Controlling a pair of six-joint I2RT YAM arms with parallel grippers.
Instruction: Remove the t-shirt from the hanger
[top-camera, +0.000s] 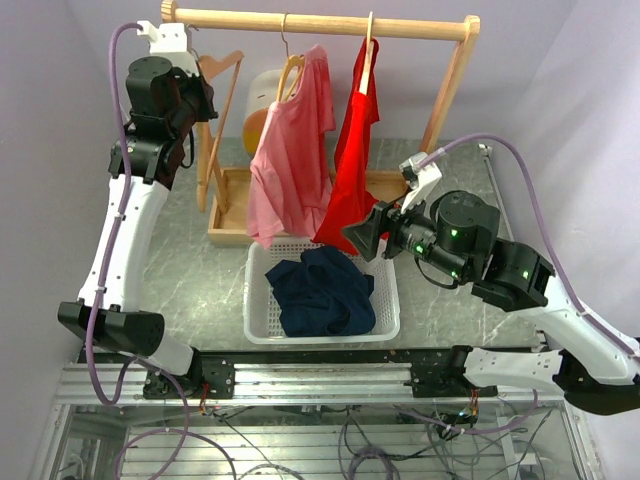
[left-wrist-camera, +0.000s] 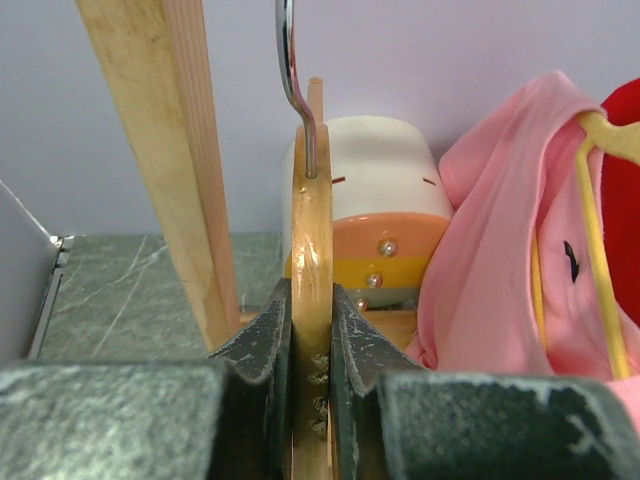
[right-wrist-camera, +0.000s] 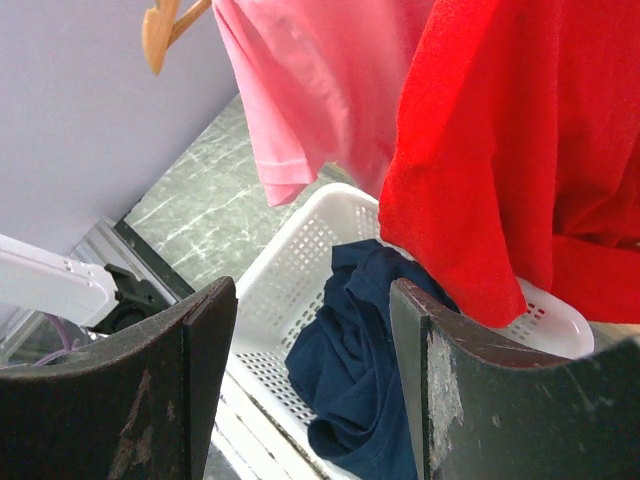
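Lavender walls close in a grey marbled table (top-camera: 190, 270) in the overhead view, where a wooden rack (top-camera: 320, 22) carries a pink t-shirt (top-camera: 292, 165) and a red t-shirt (top-camera: 352, 170), each draped on its own hanger on the rail. Below them a white basket (top-camera: 390, 310) holds a crumpled navy garment (top-camera: 320, 290). The left gripper (top-camera: 207, 100) is raised beside the rack's left post and grips a bare wooden hanger (top-camera: 222, 68). The right gripper (top-camera: 362, 232) sits just beside the red t-shirt's lower hem, above the basket's far edge. From the left wrist, both fingers press flat against the bare hanger's wooden body, which stands upright between them with its metal hook (left-wrist-camera: 290, 70) rising above. A white, orange and yellow container (left-wrist-camera: 375, 220) stands behind it, the rack's post (left-wrist-camera: 165, 160) leans on the left, and the pink t-shirt hangs on the right. From the right wrist, the fingers stand well apart with nothing pinched between them. The red t-shirt's hem hangs just ahead and to the right, with the pink t-shirt further left. The basket with the navy garment lies beneath.
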